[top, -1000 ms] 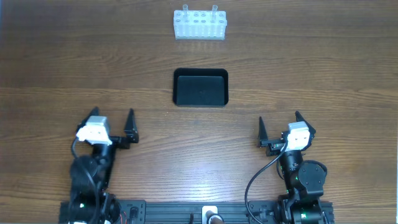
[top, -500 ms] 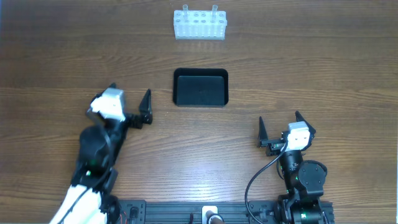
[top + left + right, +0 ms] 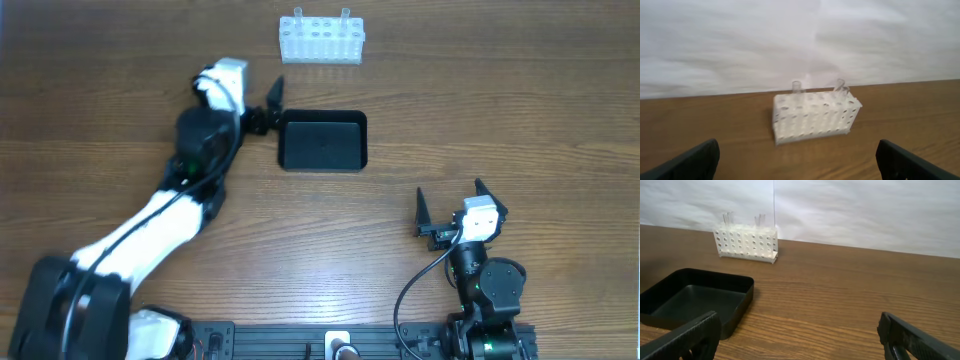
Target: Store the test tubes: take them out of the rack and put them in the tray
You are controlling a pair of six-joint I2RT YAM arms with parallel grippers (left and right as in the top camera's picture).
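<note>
Two test tubes (image 3: 797,86) stand in the rack (image 3: 321,40) (one near each end), at 12 o'clock from the black tray (image 3: 323,140) on the tabletop (image 3: 500,100). Left gripper (image 3: 274,106), fingers (image 3: 695,161) spread, hangs at the tray's 10 o'clock; right gripper (image 3: 448,190), likewise spread, at 4 o'clock.

In the left wrist view the left gripper (image 3: 797,150) is cut off by the picture's edge: of each finger just a dark tip is seen, on the near side of the rack (image 3: 815,119). The two test tubes (image 3: 797,87) standing in the rack are blurred, and whether they hold anything cannot be told. In the right wrist view the right gripper (image 3: 799,325) is cut off likewise. The tray (image 3: 700,287), in front of the rack, loses one corner at the edge and another behind a finger (image 3: 690,335). From above, the left arm (image 3: 150,225) runs out of the picture far from the rack.
</note>
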